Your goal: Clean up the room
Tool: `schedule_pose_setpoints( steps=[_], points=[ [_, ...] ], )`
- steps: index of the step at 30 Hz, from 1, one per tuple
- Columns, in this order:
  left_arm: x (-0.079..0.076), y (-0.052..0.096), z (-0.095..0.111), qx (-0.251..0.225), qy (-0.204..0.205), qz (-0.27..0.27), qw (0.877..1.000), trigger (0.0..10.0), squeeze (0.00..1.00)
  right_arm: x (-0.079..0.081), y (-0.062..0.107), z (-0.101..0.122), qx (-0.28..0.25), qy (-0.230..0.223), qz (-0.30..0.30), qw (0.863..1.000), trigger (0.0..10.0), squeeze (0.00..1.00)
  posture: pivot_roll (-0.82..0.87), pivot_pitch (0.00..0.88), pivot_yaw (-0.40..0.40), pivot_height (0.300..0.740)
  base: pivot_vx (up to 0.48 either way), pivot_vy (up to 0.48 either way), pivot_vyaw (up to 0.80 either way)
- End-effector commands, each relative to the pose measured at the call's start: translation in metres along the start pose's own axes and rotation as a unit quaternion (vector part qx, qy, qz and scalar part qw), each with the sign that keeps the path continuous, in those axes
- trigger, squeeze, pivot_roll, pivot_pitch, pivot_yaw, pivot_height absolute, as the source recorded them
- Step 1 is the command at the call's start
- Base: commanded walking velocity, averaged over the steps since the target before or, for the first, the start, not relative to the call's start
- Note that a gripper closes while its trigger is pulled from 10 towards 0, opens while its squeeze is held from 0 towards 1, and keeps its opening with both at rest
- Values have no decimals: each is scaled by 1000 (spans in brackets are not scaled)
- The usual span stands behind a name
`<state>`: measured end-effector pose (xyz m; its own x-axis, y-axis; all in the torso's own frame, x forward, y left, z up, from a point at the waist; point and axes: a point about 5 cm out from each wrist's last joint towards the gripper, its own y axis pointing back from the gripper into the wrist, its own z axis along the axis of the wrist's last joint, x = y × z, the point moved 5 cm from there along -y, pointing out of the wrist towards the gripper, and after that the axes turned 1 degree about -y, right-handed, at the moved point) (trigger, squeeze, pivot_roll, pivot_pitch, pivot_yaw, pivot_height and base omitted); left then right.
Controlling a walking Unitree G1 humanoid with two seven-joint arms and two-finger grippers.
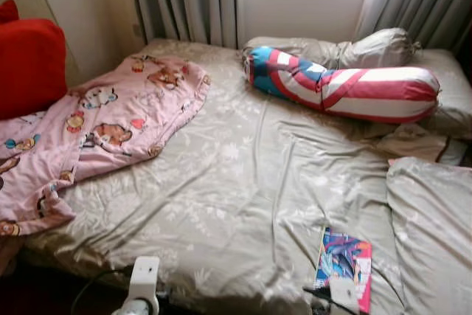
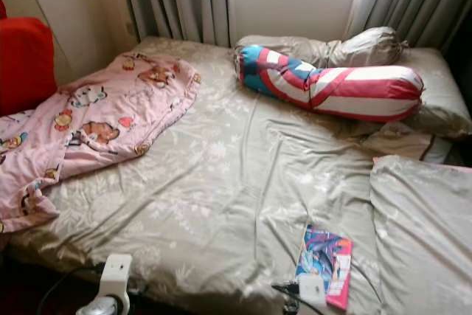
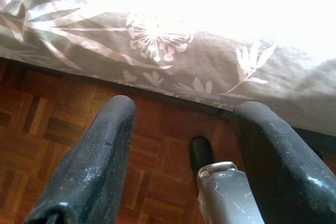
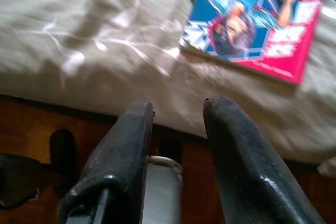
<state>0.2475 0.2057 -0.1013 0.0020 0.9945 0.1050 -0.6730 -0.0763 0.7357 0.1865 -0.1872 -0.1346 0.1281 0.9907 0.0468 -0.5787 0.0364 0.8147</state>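
Note:
A colourful comic book (image 1: 344,263) lies flat near the front edge of the bed (image 1: 243,182), and it also appears in the right wrist view as the comic book (image 4: 257,19). My right gripper (image 4: 178,106) hangs open just below the bed's edge, short of the book, with nothing between its fingers. My left gripper (image 3: 184,108) is open too, low beside the mattress edge over the floor. A pink cartoon-print blanket (image 1: 96,130) sprawls crumpled across the bed's left side. At the head lies a red, white and blue striped bolster (image 1: 346,86).
A red cushion (image 1: 29,64) leans at the far left. Grey pillows (image 1: 376,48) sit behind the bolster, and a bunched grey cover (image 1: 431,226) lies at the right. Grey curtains (image 1: 184,1) hang behind the bed. Wooden parquet floor (image 3: 47,129) runs under the mattress edge.

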Motion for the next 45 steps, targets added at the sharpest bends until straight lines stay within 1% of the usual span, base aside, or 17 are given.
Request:
schedule_pose_setpoints(
  steps=[1, 8, 11, 14, 16, 17, 18, 20, 22, 23, 26, 28, 30, 31, 35, 40, 45],
  points=[
    [3, 1, -6, 15, -11, 3, 1000, 10000, 0, -2, 0, 1, -5, -5, 1, 1000, 10000, 0, -46, 9, -23, 740, 0, 330, 0],
    [16, 1, -2, 10, -11, 8, 1000, 10000, 0, -14, 5, -11, 4, -3, -3, 1000, 10000, 0, -41, 22, -26, 740, 0, 460, 0],
    [17, 0, 2, 6, -12, 7, 1000, 10000, 0, -21, 8, -17, 10, -3, -6, 1000, 10000, 0, -41, 28, -29, 740, 0, 480, 0],
    [15, 0, 3, 6, -12, 7, 1000, 10000, 0, -23, 8, -18, 13, -1, -6, 1000, 10000, 0, -41, 28, -29, 740, 0, 480, 0],
    [11, -1, 4, 6, -12, 5, 1000, 10000, 0, -24, 8, -17, 14, -1, -7, 1000, 10000, 0, -41, 28, -29, 740, 0, 480, 0],
    [5, -2, 6, 6, -12, 3, 1000, 10000, 0, -24, 7, -15, 13, -1, -6, 1000, 10000, 0, -41, 30, -30, 740, 0, 480, 0],
    [5, -2, 6, 6, -12, 3, 1000, 10000, 0, -24, 7, -15, 13, -1, -6, 1000, 10000, 0, -41, 30, -30, 740, 0, 480, 0],
    [-9, -4, 13, 3, -13, -3, 1000, 10000, 0, -22, 5, -10, 12, 0, -6, 1000, 10000, 0, -41, 31, -31, 740, 0, 480, 0],
    [-9, -4, 13, 3, -13, -3, 1000, 10000, 0, -22, 5, -10, 12, 0, -6, 1000, 10000, 0, -41, 31, -31, 740, 0, 480, 0],
    [-21, -6, 20, -1, -14, -9, 1000, 10000, 0, -16, 3, -5, 10, 1, -3, 1000, 10000, 0, -40, 31, -32, 740, 0, 480, 0],
    [-34, -7, 26, -3, -16, -15, 1000, 10000, 0, -8, 0, 2, 5, 3, 2, 1000, 10000, 0, -40, 31, -32, 740, 0, 480, 0],
    [-39, -7, 28, -4, -17, -17, 1000, 10000, 0, -2, -2, 7, 2, 5, 6, 1000, 10000, 0, -40, 32, -32, 740, 0, 480, 0],
    [-37, -7, 26, -3, -17, -16, 1000, 10000, 0, 2, -3, 10, -1, 5, 8, 1000, 10000, 0, -40, 32, -32, 740, 0, 480, 0],
    [-30, -6, 22, -1, -16, -13, 1000, 10000, 0, 7, -4, 14, -4, 6, 11, 1000, 10000, 0, -38, 31, -33, 740, 0, 480, 0],
    [-26, -6, 20, 0, -16, -11, 1000, 10000, 0, 14, -6, 19, -9, 9, 15, 1000, 10000, 0, -38, 31, -33, 740, 0, 480, 0],
    [-25, -6, 19, 1, -16, -11, 1000, 10000, 0, 7, -4, 14, -4, 12, 13, 1000, 10000, 0, -37, 31, -33, 740, 0, 480, 0],
    [-25, -6, 19, 1, -17, -10, 1000, 10000, 0, 6, -4, 13, -3, 14, 14, 1000, 10000, 0, -36, 31, -33, 740, 0, 480, 0]
  ],
)
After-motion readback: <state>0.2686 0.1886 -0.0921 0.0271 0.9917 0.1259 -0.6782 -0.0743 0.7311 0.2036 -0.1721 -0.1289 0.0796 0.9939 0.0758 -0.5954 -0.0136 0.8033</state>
